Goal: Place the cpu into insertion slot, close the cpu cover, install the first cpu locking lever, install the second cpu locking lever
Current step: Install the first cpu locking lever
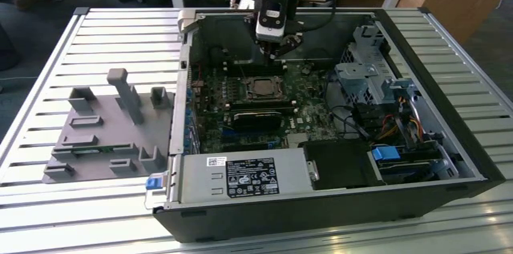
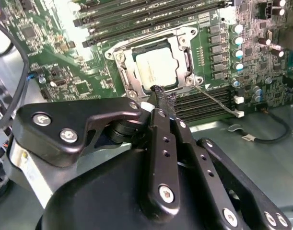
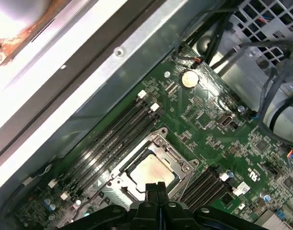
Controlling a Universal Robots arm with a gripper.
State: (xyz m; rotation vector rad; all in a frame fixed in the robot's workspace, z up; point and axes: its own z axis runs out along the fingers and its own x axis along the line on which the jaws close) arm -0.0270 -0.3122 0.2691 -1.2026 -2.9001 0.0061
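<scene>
Cpu (image 2: 156, 67) sits between memory slots (image 2: 151, 12), gripper (image 2: 161, 94) hovering near it.

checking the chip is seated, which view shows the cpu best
Second wrist view: the cpu is closest, nearly its whole silver top showing. First wrist view: fingertips cover one corner. Exterior view: a far-off grey square.

cpu (image 2: 156, 67): flat square chip, pale silver-grey top, seated level in insertion slot (image 2: 136, 49). Slot: black square socket on green board. cpu cover (image 2: 186, 51): thin silver frame, apparently down flat around chip, chip top showing through centre hole.
</scene>
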